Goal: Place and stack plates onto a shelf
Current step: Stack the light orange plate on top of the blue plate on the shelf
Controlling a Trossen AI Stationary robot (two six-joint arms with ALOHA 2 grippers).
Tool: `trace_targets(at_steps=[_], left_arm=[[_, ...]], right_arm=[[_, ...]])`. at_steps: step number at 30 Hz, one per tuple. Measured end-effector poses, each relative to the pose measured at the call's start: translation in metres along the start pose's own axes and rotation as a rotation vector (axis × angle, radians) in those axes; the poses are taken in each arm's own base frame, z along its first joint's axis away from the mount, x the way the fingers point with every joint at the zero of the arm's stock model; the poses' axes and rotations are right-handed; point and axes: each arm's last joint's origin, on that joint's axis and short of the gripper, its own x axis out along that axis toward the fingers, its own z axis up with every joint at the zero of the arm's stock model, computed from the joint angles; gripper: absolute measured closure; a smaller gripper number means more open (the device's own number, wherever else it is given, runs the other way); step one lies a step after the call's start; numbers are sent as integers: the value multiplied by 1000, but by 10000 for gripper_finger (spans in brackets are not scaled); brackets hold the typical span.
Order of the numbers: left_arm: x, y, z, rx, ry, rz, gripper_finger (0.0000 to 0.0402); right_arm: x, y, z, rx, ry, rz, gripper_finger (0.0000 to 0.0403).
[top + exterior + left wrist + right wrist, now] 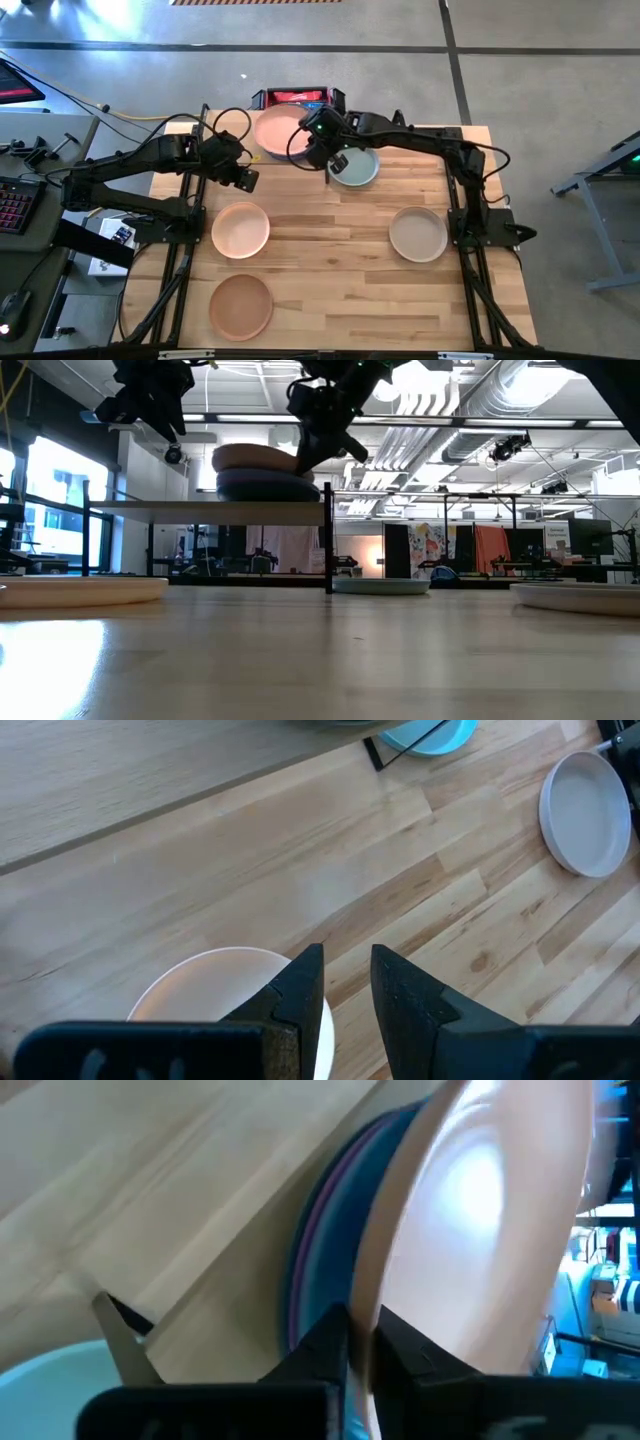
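Salmon pink plate (278, 131) sits on top of the stack on the shelf (215, 511), its rim pinched between the fingers of the right gripper (322, 146), so the step in hand looks like letting go: part the fingers only once the plate rests flat and centred, then back out level. It lies flat, hollow up (round, so no long axis). The left gripper (247, 180) hangs above the table (330, 250) by the peach plate (240, 229), fingers a little apart, empty.
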Motion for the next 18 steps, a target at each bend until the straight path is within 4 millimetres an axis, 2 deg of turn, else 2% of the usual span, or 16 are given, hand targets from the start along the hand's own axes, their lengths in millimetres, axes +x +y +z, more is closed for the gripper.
trace_targets(at_steps=[9,18], left_arm=[[0,0,0,0,0,0,326],[0,0,0,0,0,0,326]], right_arm=[[0,0,-4,-1,82,-19,334],[-1,1,-3,0,113,-21,331]])
